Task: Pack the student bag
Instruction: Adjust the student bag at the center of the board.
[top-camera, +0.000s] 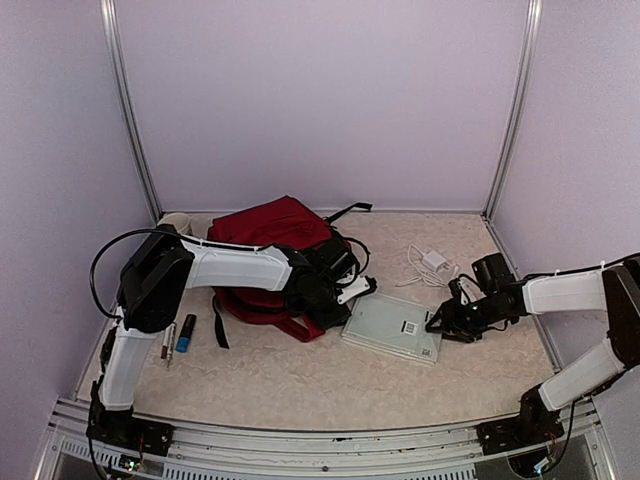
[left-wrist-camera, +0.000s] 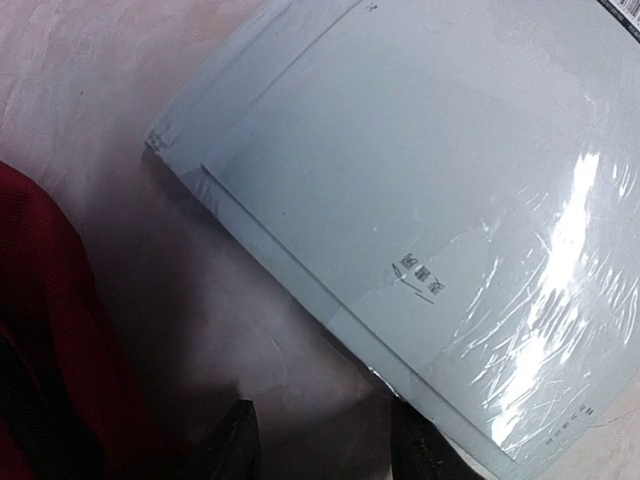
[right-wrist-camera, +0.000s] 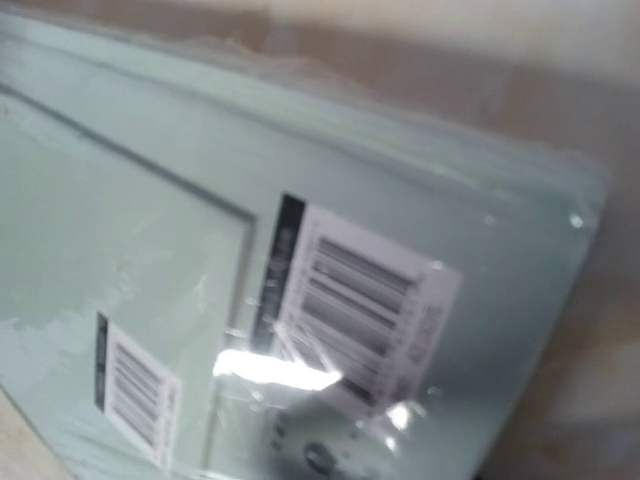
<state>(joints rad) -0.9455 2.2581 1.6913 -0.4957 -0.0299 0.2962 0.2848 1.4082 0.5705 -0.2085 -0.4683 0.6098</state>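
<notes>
Two white barcode labels are seen on the wrapped pack (right-wrist-camera: 150, 230), a larger label (right-wrist-camera: 350, 320) and a smaller label (right-wrist-camera: 135, 385), but the digits are too blurred to be read. A small printed mark (left-wrist-camera: 420, 272) and an edge print line (left-wrist-camera: 575, 412) are also seen on it, and neither can be read.

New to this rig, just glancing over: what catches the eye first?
A large dark-red fabric backpack slumps left of centre on the table. Right of it lies a flat pale-green shrink-wrapped pack with barcode labels, the left gripper and right gripper at opposite sides.
</notes>
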